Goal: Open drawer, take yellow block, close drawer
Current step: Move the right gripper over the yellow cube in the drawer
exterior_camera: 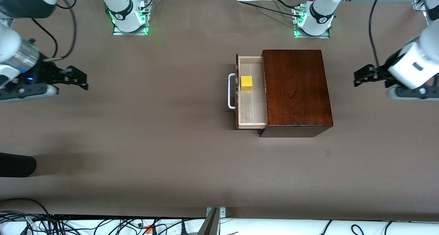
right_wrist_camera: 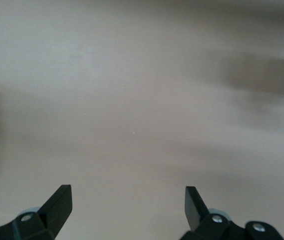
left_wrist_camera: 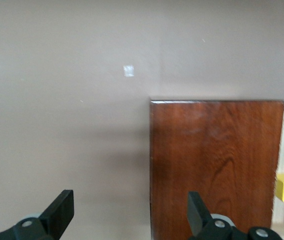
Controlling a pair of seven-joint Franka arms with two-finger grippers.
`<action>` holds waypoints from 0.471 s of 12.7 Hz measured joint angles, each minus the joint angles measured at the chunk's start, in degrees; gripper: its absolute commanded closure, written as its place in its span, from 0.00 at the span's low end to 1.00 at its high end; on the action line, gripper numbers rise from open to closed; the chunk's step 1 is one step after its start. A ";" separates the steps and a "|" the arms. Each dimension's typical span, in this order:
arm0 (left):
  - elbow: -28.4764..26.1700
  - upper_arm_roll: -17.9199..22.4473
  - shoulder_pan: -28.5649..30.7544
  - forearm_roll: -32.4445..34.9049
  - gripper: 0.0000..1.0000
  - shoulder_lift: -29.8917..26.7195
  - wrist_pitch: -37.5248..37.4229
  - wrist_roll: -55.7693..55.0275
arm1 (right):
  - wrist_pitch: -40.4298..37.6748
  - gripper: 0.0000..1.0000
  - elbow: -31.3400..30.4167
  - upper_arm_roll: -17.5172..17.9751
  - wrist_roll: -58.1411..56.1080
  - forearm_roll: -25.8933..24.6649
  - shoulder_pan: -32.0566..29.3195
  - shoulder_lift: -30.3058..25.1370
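Fingers of both grippers stood wide apart, holding nothing. Right gripper (exterior_camera: 81,80) hung over bare table (exterior_camera: 154,142) at right arm's end; left gripper (exterior_camera: 360,76) over table beside box (exterior_camera: 296,89). Drawer (exterior_camera: 252,104) was pulled out, yellow block (exterior_camera: 246,83) inside, near white handle (exterior_camera: 230,91).

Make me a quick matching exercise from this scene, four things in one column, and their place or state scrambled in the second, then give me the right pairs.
Things:
1. drawer
2. yellow block
3. left gripper
4. right gripper

States:
A. open, over bare table at the right arm's end
B. pulled out of the dark wooden box
C. lying in the drawer
D. open, beside the box at the left arm's end

Pairs: 1-B, 2-C, 3-D, 4-A
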 measured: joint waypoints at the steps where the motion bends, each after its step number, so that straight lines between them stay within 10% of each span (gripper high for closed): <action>1: -3.60 1.06 0.02 -0.16 0.00 -2.86 0.94 0.05 | 0.00 0.00 0.01 0.26 0.00 1.24 1.53 0.16; 6: -8.74 1.13 -0.23 -0.17 0.00 -7.94 0.38 0.04 | -1.17 0.00 0.00 3.43 -15.42 6.38 8.44 0.55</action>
